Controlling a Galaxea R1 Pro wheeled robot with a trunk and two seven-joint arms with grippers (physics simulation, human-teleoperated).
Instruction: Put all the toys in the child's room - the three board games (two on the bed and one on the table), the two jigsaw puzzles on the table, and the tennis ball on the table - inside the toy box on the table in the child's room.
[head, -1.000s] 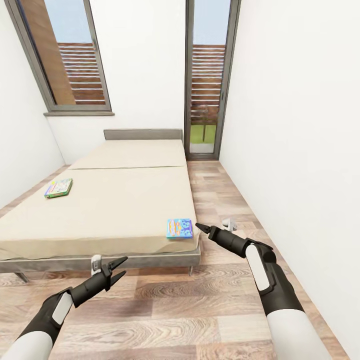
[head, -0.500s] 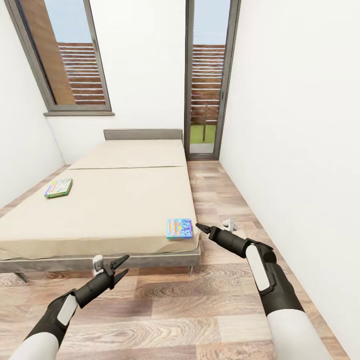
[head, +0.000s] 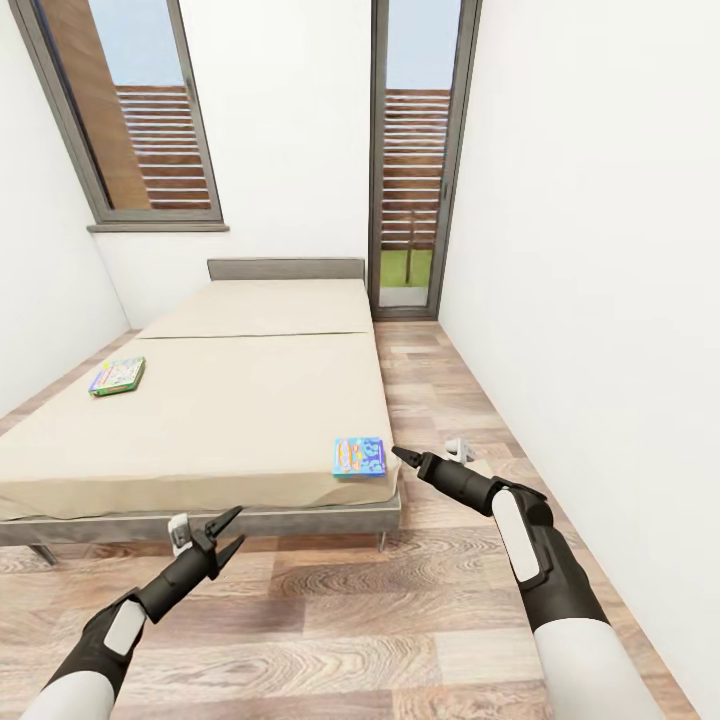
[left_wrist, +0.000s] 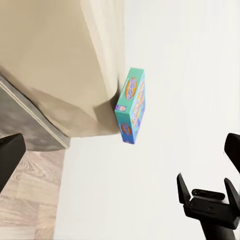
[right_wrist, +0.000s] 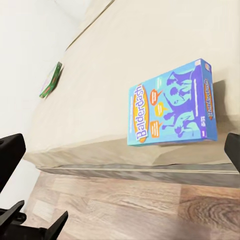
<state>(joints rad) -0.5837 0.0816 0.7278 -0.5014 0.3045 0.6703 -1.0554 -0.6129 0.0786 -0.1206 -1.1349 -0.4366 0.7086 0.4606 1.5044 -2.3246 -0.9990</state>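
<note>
On the cream bed (head: 250, 410) lie two board games. The blue one (head: 359, 456) rests at the mattress's near right corner; it shows flat in the right wrist view (right_wrist: 172, 105) and edge-on in the left wrist view (left_wrist: 132, 107). The green-bordered one (head: 117, 376) lies near the bed's left edge, also small on the mattress (right_wrist: 51, 80). My right gripper (head: 398, 455) hovers open just right of the blue box, apart from it. My left gripper (head: 238, 527) is open and empty, low in front of the bed frame.
A white wall runs close along the right, leaving a strip of wood-plank floor (head: 440, 400) between it and the bed. A tall glass door (head: 415, 160) and a window (head: 130, 110) stand at the back. A small white piece is part of my right gripper's wrist.
My left gripper has drifted a little to the left and back toward me. The right arm, the bed and both game boxes have not moved.
</note>
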